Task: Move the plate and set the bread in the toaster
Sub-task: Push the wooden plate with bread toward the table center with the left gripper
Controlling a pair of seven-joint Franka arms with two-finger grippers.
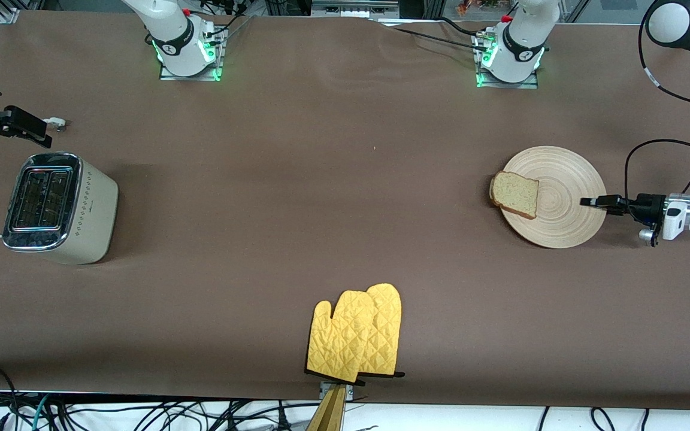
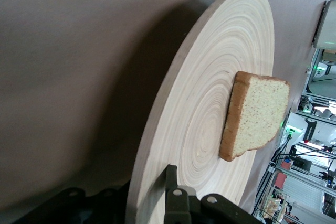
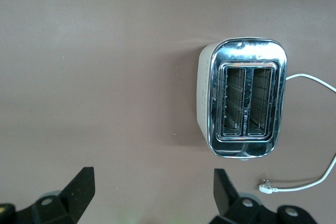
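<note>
Yellow quilted oven mitts (image 1: 357, 335) nearest; left gripper (image 1: 587, 202) clamping round beige wooden plate (image 1: 566, 209) bearing speckled brown bread slice (image 1: 516, 193); right gripper (image 1: 39, 133) spread wide above cream chrome-topped toaster (image 1: 57, 206).

The plate (image 1: 560, 197) is held just above the table (image 1: 321, 209) toward the left arm's end, the bread (image 1: 515, 194) on its rim toward the toaster (image 1: 57, 206), which stands at the right arm's end. Oven mitts (image 1: 356, 334) lie between them, nearer the front camera.

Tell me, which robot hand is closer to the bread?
The left. The left gripper is at the plate's rim, across from the bread. The right gripper is open over the table by the toaster, at the right arm's end.
</note>
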